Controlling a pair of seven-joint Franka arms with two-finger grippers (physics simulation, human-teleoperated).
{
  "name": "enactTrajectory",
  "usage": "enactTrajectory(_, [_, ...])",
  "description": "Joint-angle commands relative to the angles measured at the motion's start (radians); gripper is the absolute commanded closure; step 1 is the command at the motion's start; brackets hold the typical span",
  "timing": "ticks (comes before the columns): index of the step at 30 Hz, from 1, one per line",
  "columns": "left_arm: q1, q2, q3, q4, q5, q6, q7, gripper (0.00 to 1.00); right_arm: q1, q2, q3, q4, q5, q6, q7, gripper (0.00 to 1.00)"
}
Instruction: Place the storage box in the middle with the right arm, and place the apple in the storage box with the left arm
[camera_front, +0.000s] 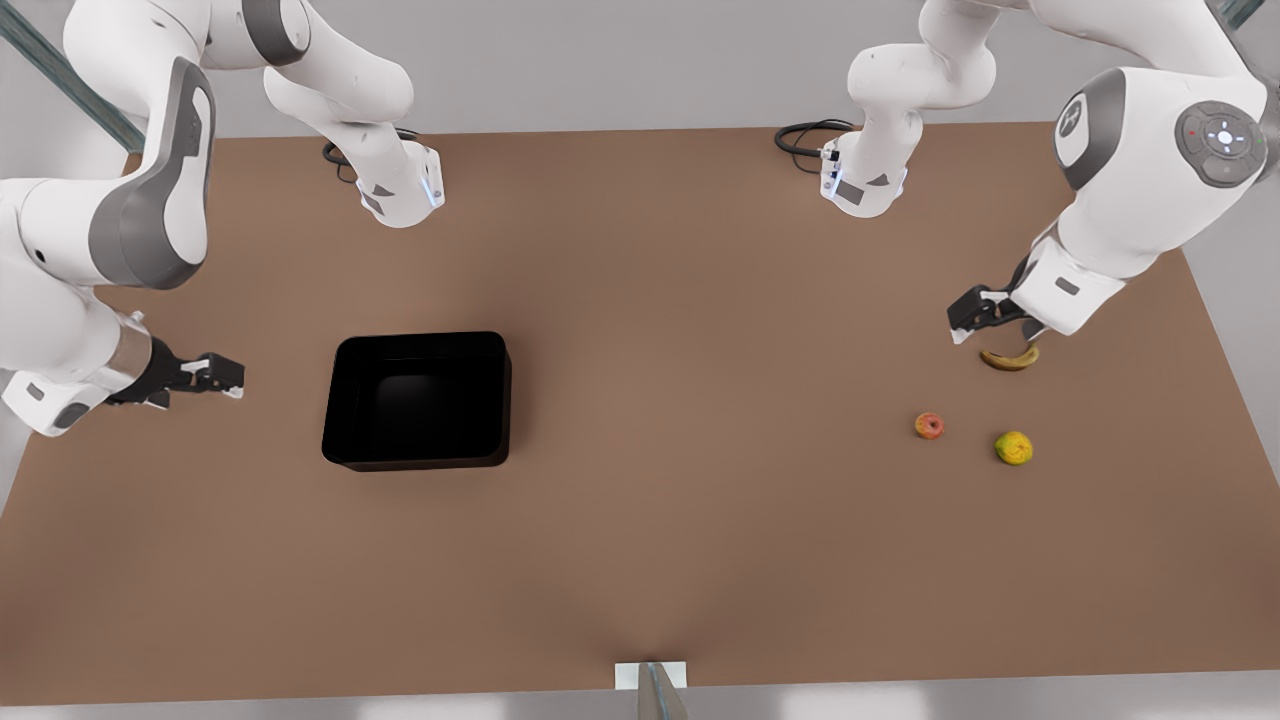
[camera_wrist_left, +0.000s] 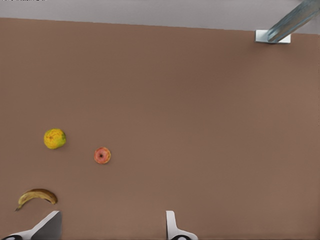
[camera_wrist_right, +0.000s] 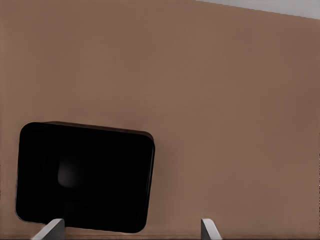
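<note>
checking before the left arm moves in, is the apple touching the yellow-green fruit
Apart. The front view shows bare table between the apple and the yellow-green fruit; the left wrist view shows the same gap.

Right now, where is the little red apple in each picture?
Front view: the apple lies on the table toward the front view's right, between the storage box and the yellow-green fruit.
Left wrist view: the apple lies ahead of the left gripper, whose fingers are open.
Right wrist view: not in it.
Shared landmark: the banana, near the apple.

both arms' upper links (camera_front: 150, 200) cut off by frame edges.
</note>
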Motion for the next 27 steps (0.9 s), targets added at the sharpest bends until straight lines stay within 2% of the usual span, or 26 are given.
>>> enactTrajectory(1, [0.003,0.0,0.0,0.0,-0.019,-0.001,-0.001,0.0,0.0,-0.001,0.0,0.0,0.0,-0.002,0.0,0.0])
enactTrajectory(2, [0.001,0.005,0.0,-0.003,-0.021,0.001,0.001,0.0,0.0,-0.001,0.003,0.0,0.0,-0.002,0.0,0.0])
enactTrajectory(3, [-0.002,0.051,-0.002,-0.165,-0.021,0.111,-0.007,0.0,0.0,0.002,0.003,-0.002,0.0,-0.002,0.002,0.0])
enactTrajectory(5, [-0.002,0.112,-0.003,-0.247,-0.028,0.139,-0.01,0.0,0.0,0.013,0.005,-0.017,0.003,0.0,0.008,0.0])
enactTrajectory(7, [0.01,0.095,-0.002,-0.449,-0.021,0.393,-0.002,0.0,0.015,0.027,0.048,-0.04,0.005,0.011,0.128,0.0])
enactTrajectory(8, [0.013,0.112,-0.002,-0.448,-0.018,0.39,-0.002,0.0,0.024,0.036,0.084,-0.046,0.003,0.017,0.206,0.0])
enactTrajectory(11, [0.024,0.23,-0.003,-0.442,-0.015,0.432,-0.001,0.0,0.121,0.07,0.077,-0.032,0.002,0.018,0.28,0.0])
enactTrajectory(13, [0.029,0.255,-0.002,-0.445,-0.016,0.469,0.001,0.0,0.127,0.073,0.078,-0.046,0.006,0.015,0.292,0.0])
enactTrajectory(15, [0.076,0.275,-0.002,-0.459,0.041,0.536,0.035,0.0,0.124,0.084,0.077,-0.135,0.003,0.064,0.292,0.0])
enactTrajectory(16, [0.101,0.267,0.0,-0.488,0.047,0.561,0.054,0.0,0.104,0.077,0.077,-0.222,-0.003,0.15,0.289,0.0])
enactTrajectory(19, [0.124,0.189,0.0,-0.67,0.097,0.688,0.065,0.0,0.087,0.16,0.077,-0.222,-0.006,0.216,0.29,0.0])
enactTrajectory(20, [0.139,0.189,-0.002,-0.673,0.097,0.688,0.065,0.0,0.072,0.16,0.075,-0.241,-0.007,0.282,0.292,0.0])
enactTrajectory(21, [0.144,0.202,-0.002,-0.667,0.099,0.699,0.065,0.0,0.043,0.107,0.084,-0.392,-0.007,0.428,0.295,0.0])
enactTrajectory(23, [0.161,0.262,0.0,-0.649,0.099,0.745,0.065,0.0,0.001,-0.016,0.084,-0.577,-0.007,0.521,0.292,0.0])
enactTrajectory(27, [0.208,0.336,-0.002,-0.601,0.099,0.763,0.067,0.0,-0.062,0.007,0.098,-0.614,-0.03,0.541,0.24,0.0])
